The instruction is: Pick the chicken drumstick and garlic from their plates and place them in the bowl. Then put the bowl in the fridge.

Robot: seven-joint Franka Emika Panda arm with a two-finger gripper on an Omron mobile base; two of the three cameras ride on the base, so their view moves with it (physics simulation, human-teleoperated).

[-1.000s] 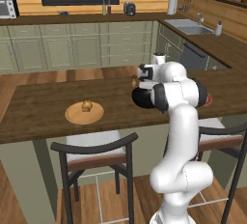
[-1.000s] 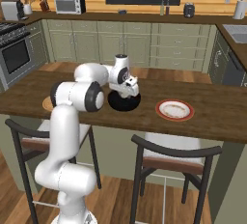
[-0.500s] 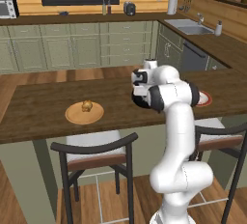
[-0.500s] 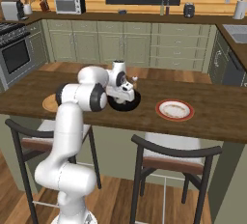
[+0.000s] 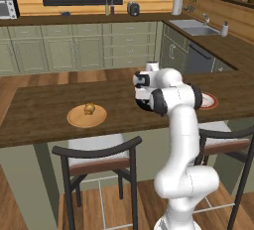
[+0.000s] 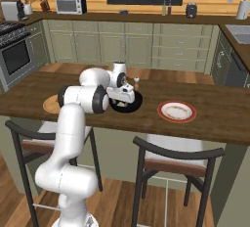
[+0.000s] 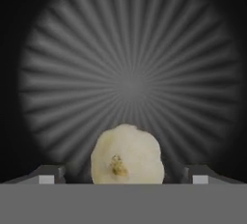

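Observation:
The garlic [image 7: 126,155], a cream lump, lies on the ribbed floor of the black bowl [image 7: 130,73]. My gripper [image 7: 123,178] is open, with its fingertips [image 7: 48,177] standing clear on either side of the garlic. In the right base view the gripper [image 6: 122,101] reaches down into the bowl [image 6: 133,105] at the middle of the island. The chicken drumstick [image 5: 89,108] rests on the wooden plate [image 5: 87,117], left of the arm. The white red-rimmed plate [image 6: 177,111] lies bare to the bowl's right. The fridge is out of view.
Two bar stools [image 5: 99,159] [image 6: 180,155] stand along the island's near edge. A small shaker [image 6: 136,80] sits just behind the bowl. The wooden plate [image 6: 51,104] peeks out behind the arm's elbow. Cabinets and a sink line the far walls.
The hand has come down from above the bowl into it. The plates and the drumstick have not moved.

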